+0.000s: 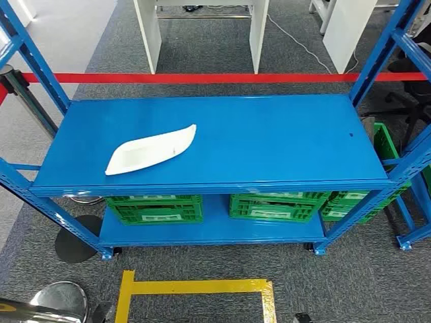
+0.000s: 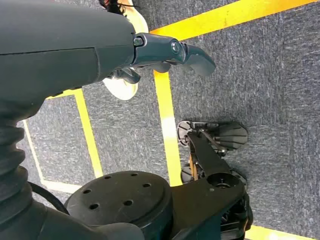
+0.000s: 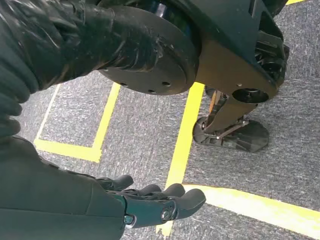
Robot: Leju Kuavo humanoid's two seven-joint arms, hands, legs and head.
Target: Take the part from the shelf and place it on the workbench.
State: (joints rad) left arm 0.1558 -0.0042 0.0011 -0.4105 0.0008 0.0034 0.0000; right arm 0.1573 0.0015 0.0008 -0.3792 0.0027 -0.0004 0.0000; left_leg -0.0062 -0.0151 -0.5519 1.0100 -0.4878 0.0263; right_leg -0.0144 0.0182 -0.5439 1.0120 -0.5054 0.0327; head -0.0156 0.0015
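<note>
The step in hand looks like the very start, the approach before any reach. The white part [image 1: 151,149] lies flat on the top board of the blue shelf [image 1: 285,145], toward 8 to 9 o'clock from the board's middle, near the front edge. The left robot hand [image 2: 166,55] hangs over the carpet beside yellow floor tape [image 2: 168,130], fingers extended, holding nothing. The right robot hand [image 3: 158,202] likewise hangs low, fingers loosely stretched out and empty. Next, an arm must probably rise and reach forward to the part. Green crates [image 1: 155,208] sit on the lower board; their white labels are unreadable
</note>
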